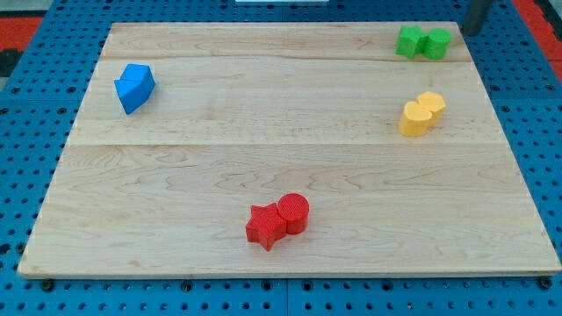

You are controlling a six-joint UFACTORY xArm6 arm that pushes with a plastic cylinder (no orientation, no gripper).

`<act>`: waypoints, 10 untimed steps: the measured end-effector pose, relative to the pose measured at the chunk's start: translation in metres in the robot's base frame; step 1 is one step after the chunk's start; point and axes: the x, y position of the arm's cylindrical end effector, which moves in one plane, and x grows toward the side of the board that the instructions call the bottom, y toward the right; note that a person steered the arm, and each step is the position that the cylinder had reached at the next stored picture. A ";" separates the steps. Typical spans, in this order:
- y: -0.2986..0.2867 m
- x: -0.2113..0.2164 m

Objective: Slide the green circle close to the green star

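The green star [408, 41] and the green circle [437, 43] stand side by side, touching, near the top right corner of the wooden board [263, 132]. The star is on the left and the circle on the right. My tip [468, 32] shows as a dark rod end at the view's top right, just off the board's edge. It is a short way right of and above the green circle and does not touch it.
Two yellow blocks [421, 113] sit together at the right, below the green pair. A red star [265, 226] touches a red circle [294, 212] at the bottom centre. A blue block [133, 88] lies at the upper left. Blue pegboard [26, 175] surrounds the board.
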 end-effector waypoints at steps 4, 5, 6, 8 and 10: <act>-0.205 0.021; -0.149 -0.005; -0.055 -0.012; 0.065 0.002; -0.010 0.023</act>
